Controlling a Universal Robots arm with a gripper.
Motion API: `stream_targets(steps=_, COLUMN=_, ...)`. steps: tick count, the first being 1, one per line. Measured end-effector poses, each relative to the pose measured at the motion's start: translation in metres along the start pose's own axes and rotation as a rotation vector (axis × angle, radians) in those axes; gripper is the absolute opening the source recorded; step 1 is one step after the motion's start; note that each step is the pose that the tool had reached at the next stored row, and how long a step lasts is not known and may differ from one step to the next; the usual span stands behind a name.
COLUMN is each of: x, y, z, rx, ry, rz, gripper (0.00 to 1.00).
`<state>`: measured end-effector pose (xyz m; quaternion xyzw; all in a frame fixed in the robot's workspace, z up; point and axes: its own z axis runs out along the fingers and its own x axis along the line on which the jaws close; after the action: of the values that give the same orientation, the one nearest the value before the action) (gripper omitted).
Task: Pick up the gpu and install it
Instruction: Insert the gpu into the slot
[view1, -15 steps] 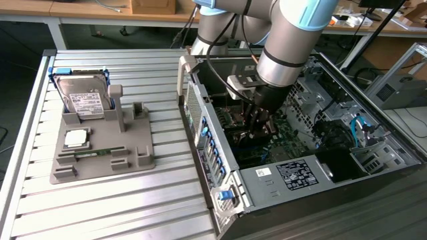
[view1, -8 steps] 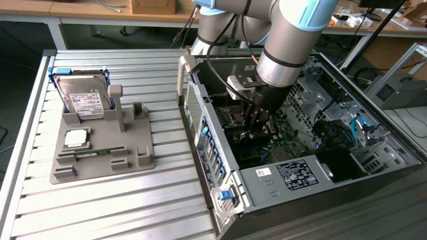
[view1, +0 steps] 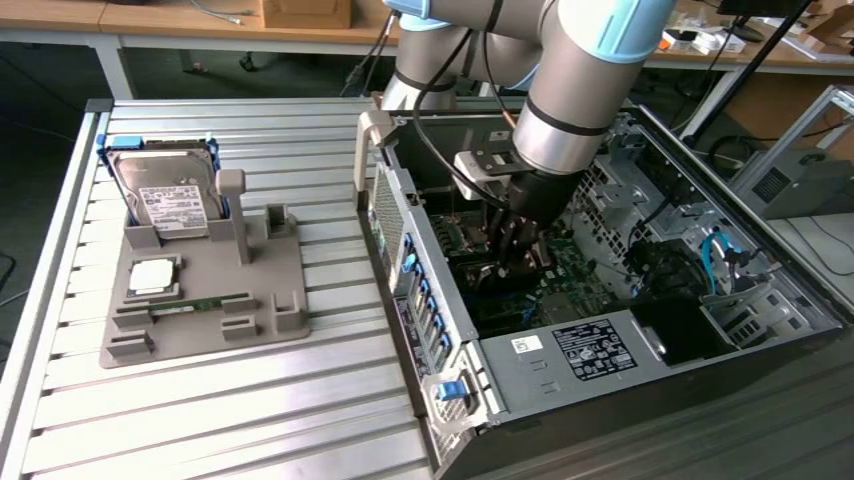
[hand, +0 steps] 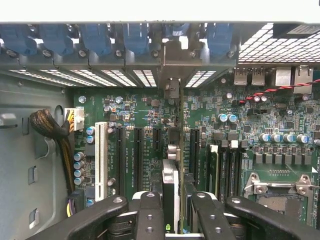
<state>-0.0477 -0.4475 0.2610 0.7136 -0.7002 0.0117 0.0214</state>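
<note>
Fingers (hand: 149, 216) of the gripper (hand: 175, 202) are pinching the gpu (hand: 170, 182) from both sides, holding it on edge with its silver end pointing toward the vented rear wall (hand: 125, 77). The arm (view1: 587, 60) is reaching into the open computer case (view1: 400, 215), with the card sitting directly under the gripper, over the green motherboard (hand: 145, 117) and lying parallel to the long black slots (hand: 136, 155). Whether it is touching a slot, I cannot tell. A white slot (hand: 101, 160) is lying off to one side of the fingers. Well apart from the gripper, outside the case, a hard drive (view1: 167, 195) is standing in a grey holder (view1: 200, 330).
</note>
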Motion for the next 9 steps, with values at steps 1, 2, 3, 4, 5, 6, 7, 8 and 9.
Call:
stream_targets(steps=1, x=0.0000, y=0.0000, z=0.0001, rx=0.0000, ry=0.0003, rz=0.000, gripper=0.27)
stream_targets(steps=2, x=0.0000, y=0.0000, z=0.0002, rx=0.0000, ry=0.0007, rz=0.000, gripper=0.27)
stream_targets(steps=3, x=0.0000, y=0.0000, z=0.0002, rx=0.0000, ry=0.0010, rz=0.000, gripper=0.27)
stream_targets(steps=4, x=0.0000, y=0.0000, z=0.0003, rx=0.0000, ry=0.0014, rz=0.000, gripper=0.27)
stream_targets(steps=5, x=0.0000, y=0.0000, z=0.0004, rx=0.0000, ry=0.0017, rz=0.000, gripper=0.27)
stream_targets(steps=6, x=0.0000, y=0.0000, z=0.0005, rx=0.0000, ry=0.0020, rz=0.000, gripper=0.27)
stream_targets(steps=7, x=-0.0001, y=0.0000, z=0.0007, rx=0.0000, ry=0.0023, rz=0.000, gripper=0.27)
stream_targets(steps=8, x=-0.0001, y=0.0000, z=0.0008, rx=-0.0001, ry=0.0026, rz=0.000, gripper=0.27)
stream_targets(steps=9, x=-0.0001, y=0.0000, z=0.0011, rx=-0.0002, ry=0.0027, rz=0.000, gripper=0.27)
